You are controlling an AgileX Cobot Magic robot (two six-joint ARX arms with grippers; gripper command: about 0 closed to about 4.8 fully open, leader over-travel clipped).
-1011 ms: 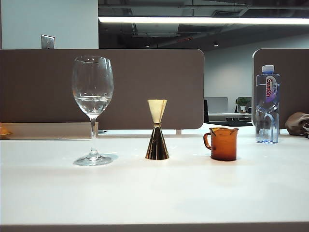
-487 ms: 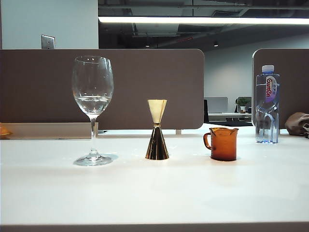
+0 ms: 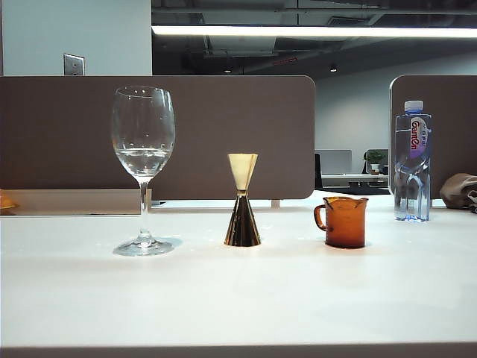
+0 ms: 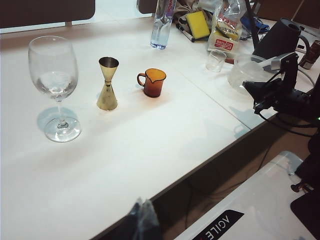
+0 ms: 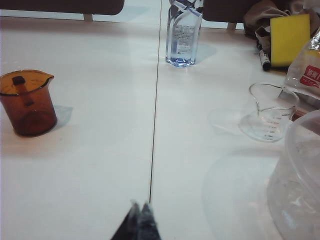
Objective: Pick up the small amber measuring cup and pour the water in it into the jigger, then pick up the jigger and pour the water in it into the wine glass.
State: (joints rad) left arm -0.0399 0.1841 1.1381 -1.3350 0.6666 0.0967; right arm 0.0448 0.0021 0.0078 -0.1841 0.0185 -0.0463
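While both arms hang back off the table, nothing on it is held. Nearest the lens in the right wrist view, the right gripper (image 5: 139, 220) shows at the bottom centre as two dark tips pressed together, closed on nothing, above bare table (image 5: 100, 175). The left gripper (image 4: 143, 217) sits at the bottom edge of the left wrist view, beyond the table's near edge; its tips look closed and empty, though they are blurred.

Farther in, the three vessels stand upright in a row, well apart, probably so each can be reached without knocking its neighbour. In the exterior view the cup (image 3: 345, 221) is right of centre, handle turned toward the jigger (image 3: 242, 200) at mid-frame, and the glass (image 3: 143, 168) stands at the left. Water already lies in the glass bowl, while the cup looks empty, so I judge both pours done and the arms parked.

Farthest back, a bottle (image 3: 412, 161) stands at the right edge, away from the row. A clear beaker (image 5: 267, 112) and a yellow sponge (image 5: 289, 37) lie off at the right of the right wrist view.
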